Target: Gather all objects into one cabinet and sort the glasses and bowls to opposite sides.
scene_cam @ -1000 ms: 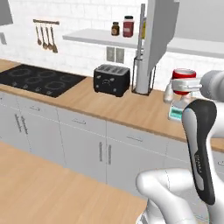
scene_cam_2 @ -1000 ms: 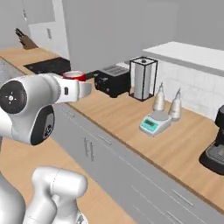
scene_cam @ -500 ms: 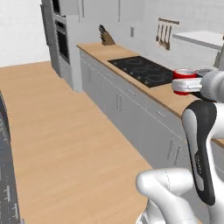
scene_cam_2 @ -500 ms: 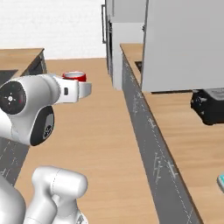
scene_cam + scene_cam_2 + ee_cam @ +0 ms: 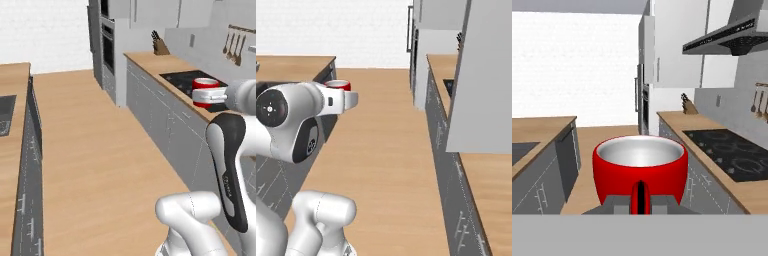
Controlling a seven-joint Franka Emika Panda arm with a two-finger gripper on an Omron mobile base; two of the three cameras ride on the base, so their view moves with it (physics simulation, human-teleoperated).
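hand view shows the gripper (image 5: 640,202) pinched narrow on the handle of the small red cup (image 5: 640,172), carried upright beside the hob (image 5: 732,155). it is not yet in any cabinet; stowing and sorting seem still ahead.

Arm raised, forearm level, jaws closed on the red cup (image 5: 640,172).

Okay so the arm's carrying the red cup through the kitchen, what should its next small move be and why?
Probably keep the gripper shut on the red cup and hold it level while the base turns on. The cup sits upright in mid-air above the wooden floor, with no open cabinet shelf in front, so releasing it here would drop it.
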